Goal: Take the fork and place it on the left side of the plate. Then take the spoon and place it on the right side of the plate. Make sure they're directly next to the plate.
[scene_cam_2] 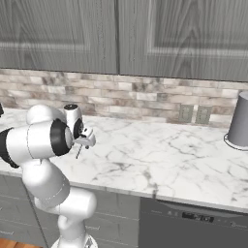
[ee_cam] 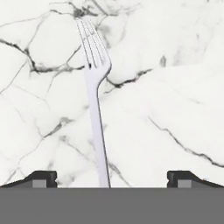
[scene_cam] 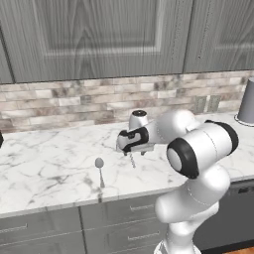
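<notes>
A slim grey fork (ee_cam: 97,103) lies flat on the white marble desk (ee_cam: 166,109), its handle running down between the two dark fingers (ee_cam: 43,178), nearer the one at the left of the hand view, and its tines pointing away from them. The fingers stand wide apart and hold nothing, poised above the fork without touching it. In the left base view the gripper (scene_cam: 133,149) hangs over the fork (scene_cam: 132,160), while the spoon (scene_cam: 100,170) (oval bowl toward the wall) lies on the desk well apart from the fingers, near the front edge. A grey cylindrical container (scene_cam_2: 240,122) stands far off by the brick backsplash (scene_cam_2: 145,101).
</notes>
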